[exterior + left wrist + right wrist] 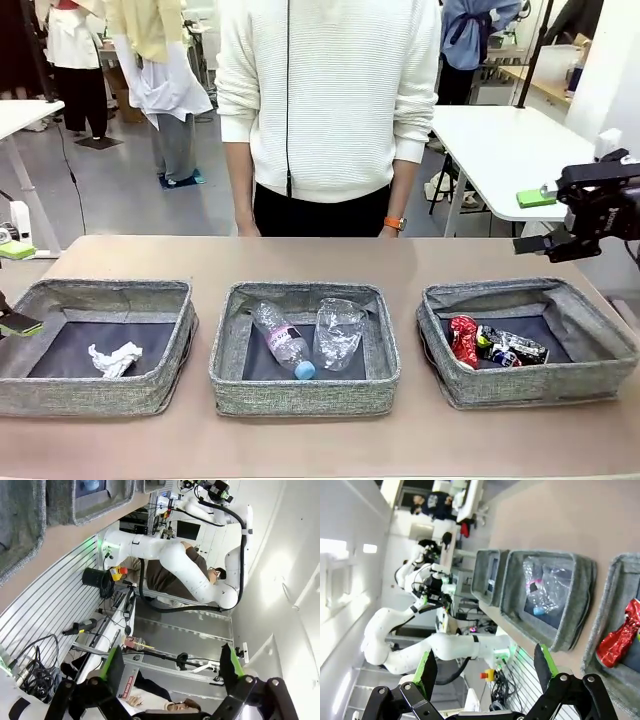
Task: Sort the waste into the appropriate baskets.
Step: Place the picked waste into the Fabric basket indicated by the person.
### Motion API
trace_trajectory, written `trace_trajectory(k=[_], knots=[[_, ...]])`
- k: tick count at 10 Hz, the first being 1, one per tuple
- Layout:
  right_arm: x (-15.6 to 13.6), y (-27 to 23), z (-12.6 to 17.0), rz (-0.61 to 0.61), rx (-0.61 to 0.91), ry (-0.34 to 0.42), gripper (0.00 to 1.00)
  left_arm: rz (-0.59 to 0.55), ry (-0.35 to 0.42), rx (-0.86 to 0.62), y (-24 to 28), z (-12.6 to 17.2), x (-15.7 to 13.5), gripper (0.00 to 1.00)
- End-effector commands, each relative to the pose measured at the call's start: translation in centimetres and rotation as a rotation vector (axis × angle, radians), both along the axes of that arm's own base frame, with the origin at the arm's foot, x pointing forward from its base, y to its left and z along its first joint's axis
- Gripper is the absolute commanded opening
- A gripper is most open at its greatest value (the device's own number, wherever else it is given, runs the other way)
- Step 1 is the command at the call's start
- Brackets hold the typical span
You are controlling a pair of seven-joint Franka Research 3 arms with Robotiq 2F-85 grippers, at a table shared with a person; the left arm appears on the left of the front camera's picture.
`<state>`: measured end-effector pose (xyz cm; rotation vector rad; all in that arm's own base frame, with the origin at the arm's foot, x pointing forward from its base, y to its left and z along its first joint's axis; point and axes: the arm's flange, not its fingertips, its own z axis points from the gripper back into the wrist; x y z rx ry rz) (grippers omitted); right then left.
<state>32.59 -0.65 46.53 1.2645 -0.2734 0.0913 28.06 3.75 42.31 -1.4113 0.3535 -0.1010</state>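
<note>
Standing in a row along the near edge of the tan table [320, 258] are three low grey woven-fabric baskets: the left basket [97, 396] holds one crumpled white paper ball [114, 358], the middle basket [303, 392] one small clear blue-capped bottle [283, 340] and one clear plastic cup [338, 332], the right basket [530, 385] one crushed red can [463, 339] beside one dark printed silver-topped can [514, 347]. Raised at the table's sides, the left gripper [169, 669] and right gripper [485, 666] stand with jaws spread, empty. Farther off, one person in a white sweater [328, 95] stands with arms hanging.
</note>
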Motion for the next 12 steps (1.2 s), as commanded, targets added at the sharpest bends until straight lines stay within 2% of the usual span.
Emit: trace_trajectory(k=[1, 12], knots=[[0.24, 0.32, -0.20, 0.007, -0.008, -0.017, 1.00, -0.024, -0.006, -0.004, 0.32, 0.05, -0.62, 1.00], [0.24, 0.32, -0.20, 0.007, -0.008, -0.017, 1.00, -0.024, -0.006, -0.004, 0.32, 0.05, -0.62, 1.00]])
